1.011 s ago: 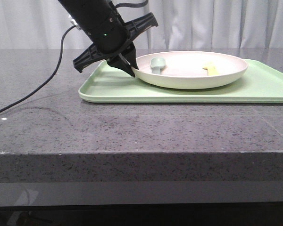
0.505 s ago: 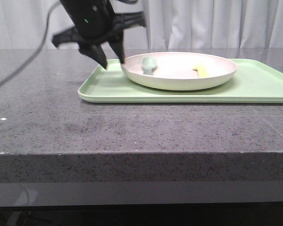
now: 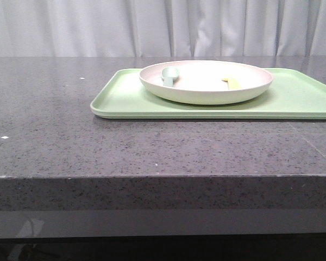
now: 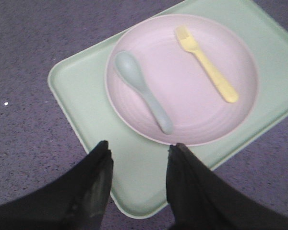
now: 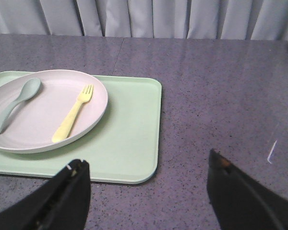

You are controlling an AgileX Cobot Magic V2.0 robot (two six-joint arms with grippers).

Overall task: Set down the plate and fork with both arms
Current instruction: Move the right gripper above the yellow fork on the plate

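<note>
Plate [image 3: 206, 81] sits on the tray [image 3: 125, 100], fork [image 4: 206, 63] inside it. Both tools stand apart, empty; placement appears complete, with only retreat remaining.

A light green tray [image 3: 293, 100] sits on the speckled grey worktop [image 3: 152, 147]; a grey-green spoon [image 4: 144, 91] and pale curtains [image 3: 163, 27] behind.

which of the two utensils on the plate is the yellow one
The fork, with short tines; the other utensil on the plate is the grey-green spoon, lying apart from it.
</note>
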